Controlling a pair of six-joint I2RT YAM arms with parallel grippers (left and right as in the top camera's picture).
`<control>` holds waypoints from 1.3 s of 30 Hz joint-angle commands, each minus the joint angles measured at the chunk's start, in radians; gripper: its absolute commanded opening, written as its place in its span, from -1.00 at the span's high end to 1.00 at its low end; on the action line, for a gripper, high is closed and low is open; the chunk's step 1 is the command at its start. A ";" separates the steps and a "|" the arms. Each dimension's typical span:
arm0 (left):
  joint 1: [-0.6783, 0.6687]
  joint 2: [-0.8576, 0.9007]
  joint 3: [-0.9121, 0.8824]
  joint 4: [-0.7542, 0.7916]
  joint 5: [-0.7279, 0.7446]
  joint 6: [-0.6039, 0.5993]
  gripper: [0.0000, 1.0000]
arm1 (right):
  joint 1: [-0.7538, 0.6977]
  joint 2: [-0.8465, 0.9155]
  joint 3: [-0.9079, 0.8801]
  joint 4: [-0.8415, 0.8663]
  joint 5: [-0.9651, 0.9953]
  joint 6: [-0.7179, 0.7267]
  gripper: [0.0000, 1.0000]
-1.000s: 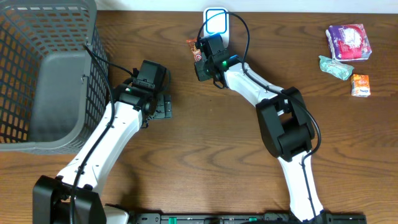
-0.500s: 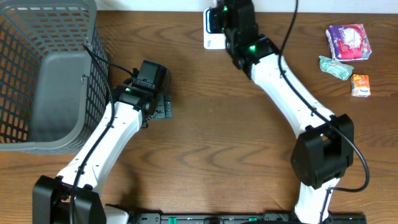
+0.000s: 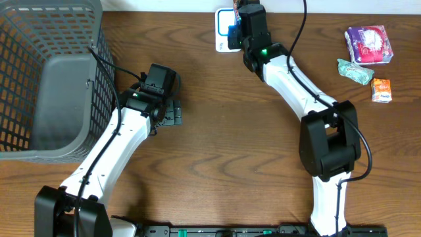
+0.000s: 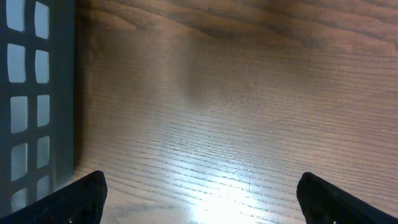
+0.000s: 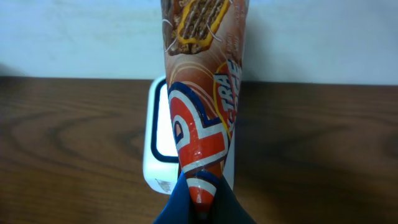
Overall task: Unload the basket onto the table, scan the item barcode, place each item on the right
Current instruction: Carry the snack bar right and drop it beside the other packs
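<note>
Closest in, the bare brown wooden table [image 3: 217,171], with both white arms reaching away from the near edge. On the left, the left gripper [image 4: 202,199] sits low over the wood. Its fingers are spread as wide as they go, with nothing between them but wood grain and a patch of glare. Just beside it stands the grey basket [image 3: 20,46], its slotted wall filling the left edge of the left wrist view.

Further out, the right arm stretches across to the far edge of the table. The right gripper [image 5: 199,208] is pinched tight on the narrow bottom tip of the snack packet [image 5: 202,124]. That's a glossy orange and red wrapper with big white-edged lettering and a wafer pictured near the top. The packet rises from the fingers and is held right over the scanner [image 5: 158,149], a white block with a dark-rimmed window, covering its right part in the wrist view.

Off to the far right, well apart from the action, lie a purple pack [image 3: 369,44], a crumpled green wrapper [image 3: 355,71] and a small orange carton [image 3: 381,90]. Behind the scanner, a pale wall [image 5: 311,37].
</note>
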 commanded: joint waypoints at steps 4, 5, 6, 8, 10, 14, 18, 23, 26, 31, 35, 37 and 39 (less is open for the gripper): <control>0.002 0.004 -0.005 0.000 -0.020 0.001 -0.96 | -0.098 -0.121 0.008 -0.136 0.219 0.077 0.98; 0.002 0.004 -0.005 0.000 -0.020 0.001 -0.96 | -0.125 -0.137 0.008 -0.170 0.245 0.077 0.98; 0.002 0.004 -0.005 0.000 -0.020 0.001 -0.96 | -0.154 -0.149 0.008 -0.204 0.264 0.077 0.98; 0.002 0.004 -0.005 0.000 -0.020 0.001 -0.95 | -0.218 -0.164 0.008 -0.277 0.287 0.077 0.98; 0.002 0.004 -0.005 0.000 -0.020 0.001 -0.96 | -0.283 -0.166 0.008 -0.357 0.305 0.077 0.98; 0.002 0.004 -0.005 0.000 -0.020 0.001 -0.96 | -0.409 -0.152 0.007 -0.502 0.304 0.102 0.97; 0.002 0.004 -0.005 0.000 -0.020 0.001 -0.96 | -0.510 -0.130 0.007 -0.573 0.263 0.125 0.91; 0.002 0.004 -0.005 0.000 -0.020 0.001 -0.96 | -0.576 -0.121 0.007 -0.621 0.222 0.124 0.11; 0.002 0.004 -0.005 0.000 -0.020 0.001 -0.96 | -0.583 -0.122 0.007 -0.637 0.217 0.108 -0.99; 0.002 0.004 -0.005 0.000 -0.020 0.001 -0.95 | -0.576 -0.174 0.008 -0.690 0.212 0.095 -0.99; 0.002 0.004 -0.005 0.000 -0.020 0.001 -0.95 | -0.549 -0.291 0.007 -0.729 0.206 0.095 -0.99; 0.002 0.004 -0.005 0.000 -0.020 0.001 -0.96 | -0.531 -0.358 0.008 -0.758 0.166 0.095 -0.99; 0.002 0.004 -0.005 0.000 -0.020 0.001 -0.95 | -0.512 -0.436 0.007 -0.803 0.088 0.095 -0.99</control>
